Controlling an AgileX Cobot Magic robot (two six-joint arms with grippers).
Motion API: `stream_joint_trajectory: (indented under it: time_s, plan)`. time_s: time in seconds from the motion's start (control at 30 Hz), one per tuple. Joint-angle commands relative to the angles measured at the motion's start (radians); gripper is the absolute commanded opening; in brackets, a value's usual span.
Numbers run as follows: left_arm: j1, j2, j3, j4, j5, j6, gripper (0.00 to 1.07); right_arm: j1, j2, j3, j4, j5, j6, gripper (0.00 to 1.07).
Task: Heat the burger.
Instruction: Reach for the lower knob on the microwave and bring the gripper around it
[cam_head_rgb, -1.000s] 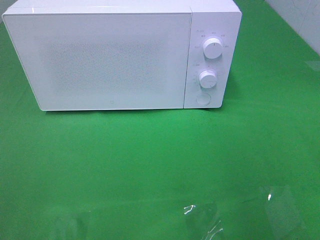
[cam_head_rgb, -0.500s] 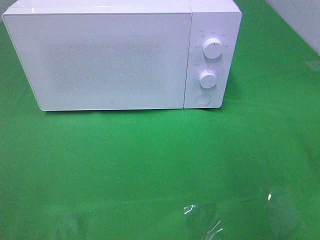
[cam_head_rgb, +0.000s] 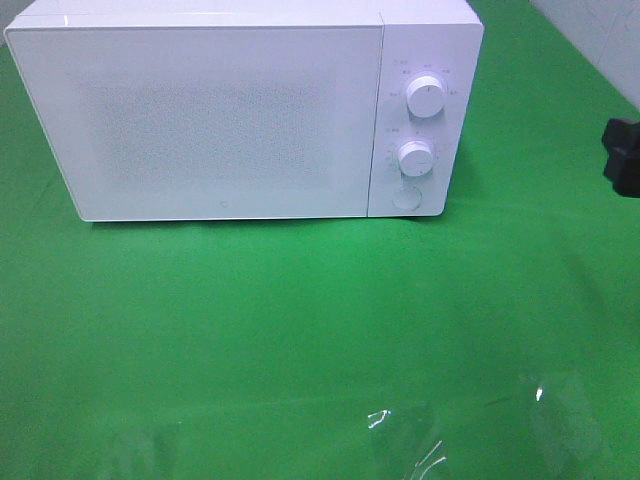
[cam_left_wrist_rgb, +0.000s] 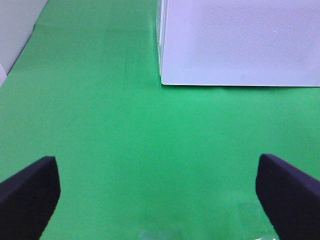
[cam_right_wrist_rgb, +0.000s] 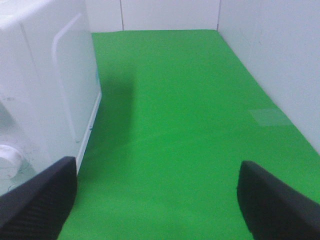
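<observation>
No burger in sight in any view, so where it lies, which way it faces and how its long axis runs cannot be told. What fills the scene is the white microwave (cam_head_rgb: 230, 120), standing square on the green cloth (cam_head_rgb: 300, 330), its door (cam_head_rgb: 200, 130) shut flush, the upper dial (cam_head_rgb: 427, 98) and lower dial (cam_head_rgb: 415, 157) on the panel at its right.

Here's the change: a black piece of the right arm (cam_head_rgb: 622, 158) now pokes in at the right edge of the high view, where a moment ago there was only cloth. The microwave hasn't budged.

The right gripper (cam_right_wrist_rgb: 156, 170) hangs beside the microwave's control end, jaws spread wide, nothing between them. The left gripper (cam_left_wrist_rgb: 156, 172) faces the door's near corner, likewise spread and empty.
</observation>
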Motion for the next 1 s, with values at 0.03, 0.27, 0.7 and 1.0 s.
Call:
stream_joint_trajectory:
  time_s: [0.03,0.27,0.7,1.0]
  plan:
    - [0.003,-0.025,0.004,-0.008,-0.006,-0.001,1.01,0.136,0.052,0.002,0.175,-0.109,-0.154,0.83]
    - [0.003,-0.025,0.004,-0.008,-0.006,-0.001,1.01,0.368,0.164,0.002,0.44,-0.328,-0.276,0.81]
    - [0.003,-0.025,0.004,-0.008,-0.006,-0.001,1.01,0.669,0.332,-0.091,0.738,-0.473,-0.317,0.78]
    - [0.003,-0.025,0.004,-0.008,-0.006,-0.001,1.01,0.761,0.463,-0.219,0.777,-0.5,-0.341,0.76]
